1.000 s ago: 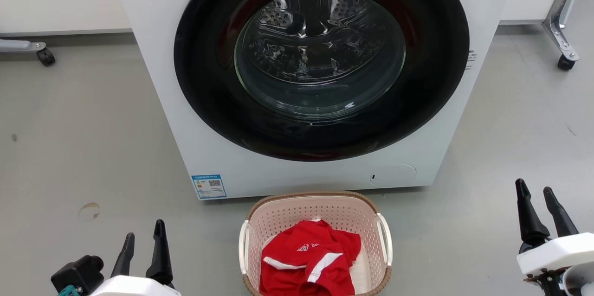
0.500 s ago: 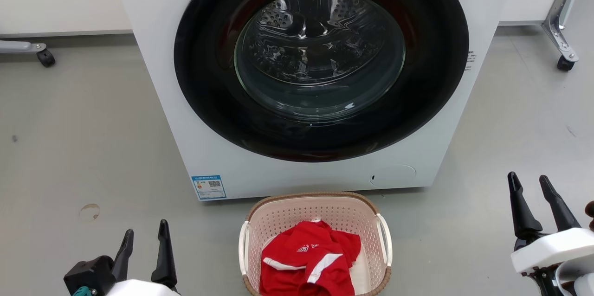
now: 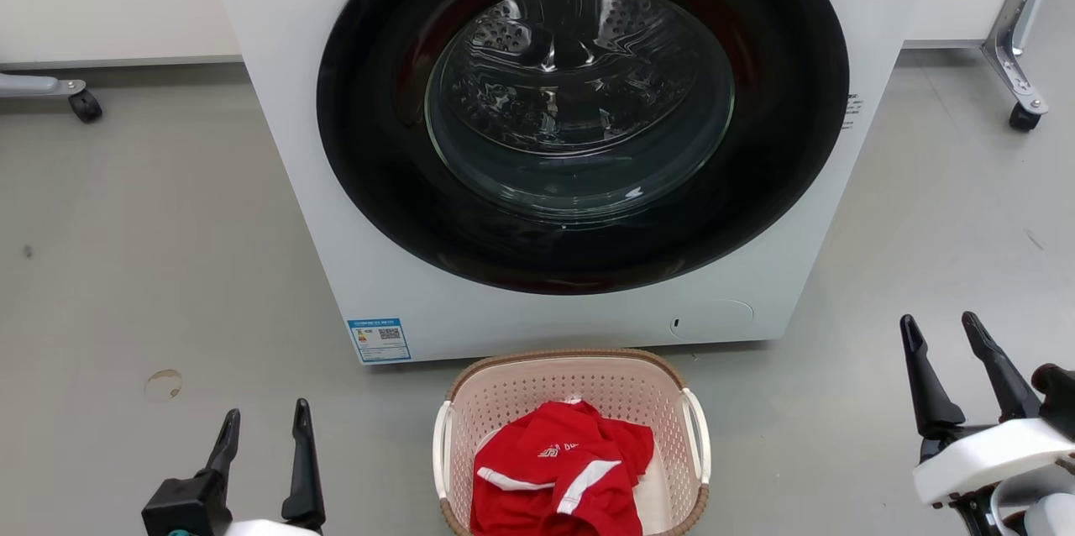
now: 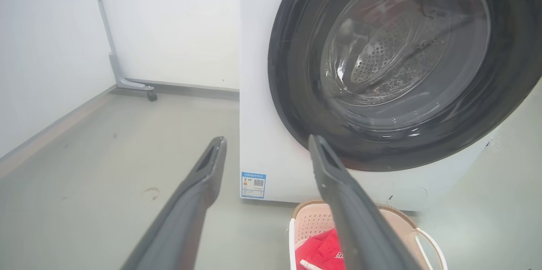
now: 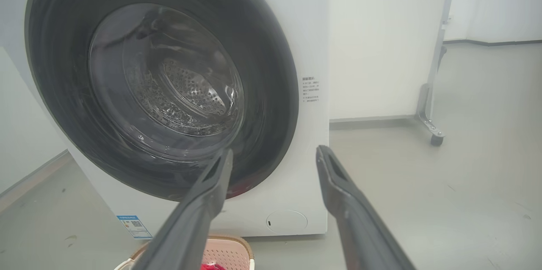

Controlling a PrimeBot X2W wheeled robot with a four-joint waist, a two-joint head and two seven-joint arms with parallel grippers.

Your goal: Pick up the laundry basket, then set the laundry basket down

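On the head view I see the laundry basket [image 3: 537, 393] standing on the floor [image 3: 126, 267] just in front of the washing machine [image 3: 285, 141], with a red garment [image 3: 558, 469] lying inside it. My left gripper [image 3: 266, 410] sits low at the left and my right gripper [image 3: 937, 319] low at the right. Both are well apart from the basket, the 2 fingers of each spread and holding nothing. On the left wrist view, the spread fingers frame the machine's lower corner, the basket partly hidden behind 1 finger. On the right wrist view, the fingers point toward the machine's door [image 5: 169, 92], with the basket's far end at the bottom edge.
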